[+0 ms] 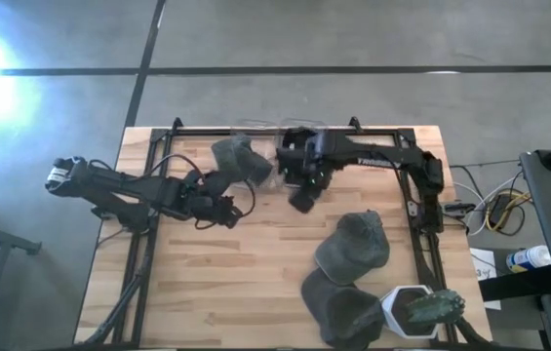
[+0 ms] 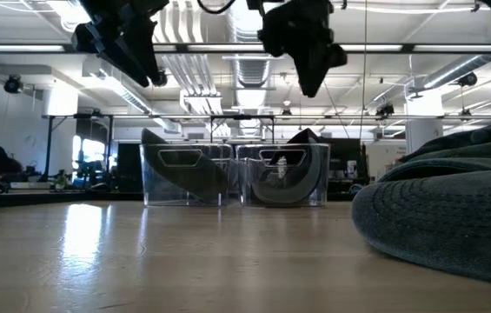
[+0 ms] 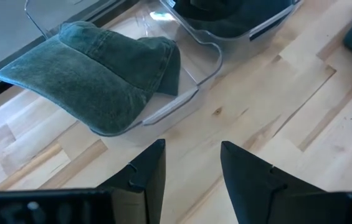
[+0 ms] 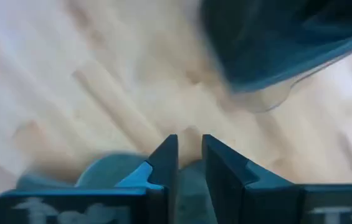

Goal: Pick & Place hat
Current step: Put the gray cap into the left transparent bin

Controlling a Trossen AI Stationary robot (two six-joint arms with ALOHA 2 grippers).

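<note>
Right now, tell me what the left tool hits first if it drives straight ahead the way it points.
Probably the table top. The left tool is open and aims at bare wood beside the clear bin, so the table may come first; depth is unclear.

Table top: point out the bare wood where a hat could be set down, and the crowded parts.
Bare wood spans the table's near-left and middle, between the left tool and the loose hats. The far edge is crowded: two clear bins holding hats, right tool beside them. The near-right corner is piled with hats.

Wooden table (image 1: 255, 273), white holder (image 1: 402, 310)
</note>
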